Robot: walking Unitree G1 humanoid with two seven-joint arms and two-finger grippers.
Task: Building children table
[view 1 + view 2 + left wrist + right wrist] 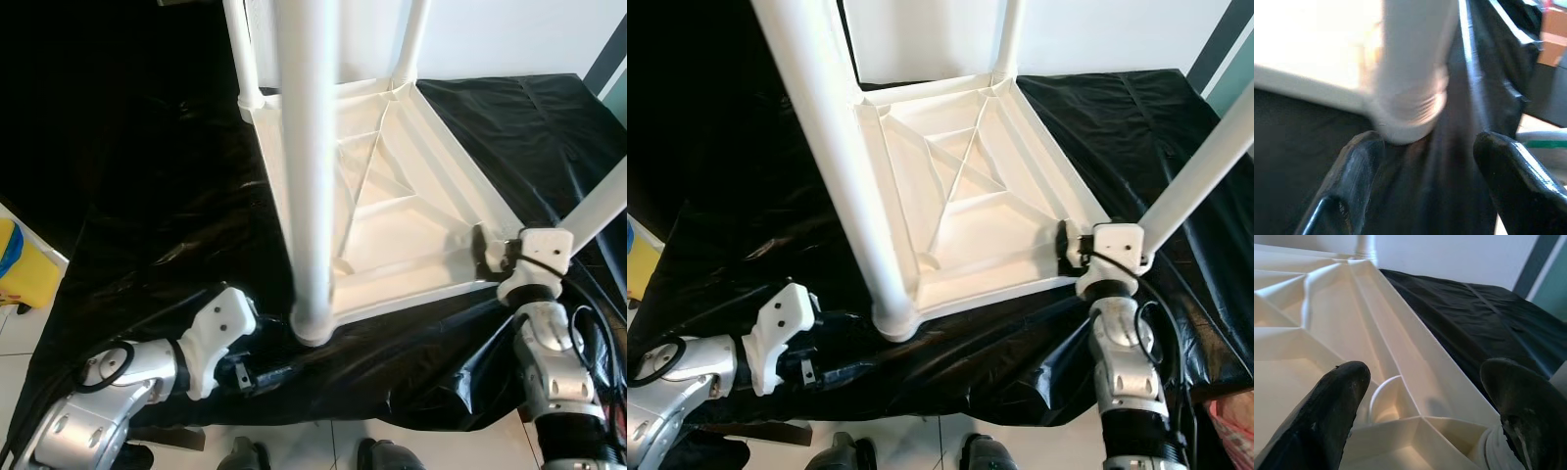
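A white plastic table top [411, 211] lies upside down on a black sheet [167, 225], ribs facing up. White legs stand at its far corners [245, 49] and at the near-left corner [309, 166]. Another leg [1205, 166] leans outward at the near-right corner. My left gripper [265, 372] lies low on the sheet beside the near-left leg's base [1410, 98], open, its fingers [1352, 181] either side of it and just short of it. My right gripper [1065, 245] is open over the near-right corner rim [1435, 396], next to that leg's threaded end [1493, 448].
The black sheet hangs over the front edge onto a pale tiled floor [323, 446], where my feet [245, 455] stand. A yellow object [20, 264] sits at the left. A white wall [1097, 34] is behind. A pink basket [1234, 421] shows at the lower right.
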